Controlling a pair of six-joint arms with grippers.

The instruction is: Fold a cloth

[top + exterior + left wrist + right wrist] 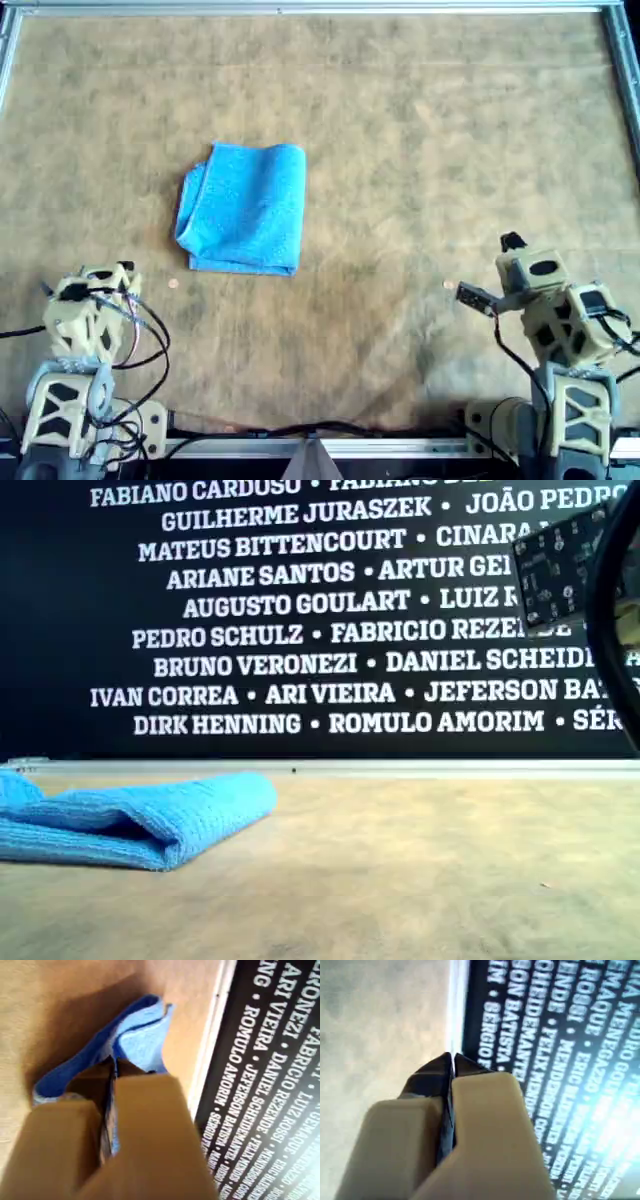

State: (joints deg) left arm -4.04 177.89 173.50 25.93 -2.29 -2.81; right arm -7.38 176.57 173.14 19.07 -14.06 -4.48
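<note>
The sky-blue cloth (245, 208) lies folded into a thick rectangle on the brown table, left of centre in the overhead view. In the exterior view the cloth (140, 815) rests low at the left, its rounded fold facing right. My left gripper (114, 1062) is shut and empty, with the cloth (140, 1040) on the table beyond its tips. In the overhead view the left gripper (125, 267) sits at the lower left, apart from the cloth. My right gripper (452, 1057) is shut on nothing; the overhead view shows the right gripper (512, 241) at the lower right.
The table (420, 150) has a metal rim (320, 8) along its far edge. A black wall with white names (300, 630) stands behind it. Two small round specks (172, 284) (447, 285) lie on the mat. A blurred circuit board (560, 565) hangs at the exterior view's upper right.
</note>
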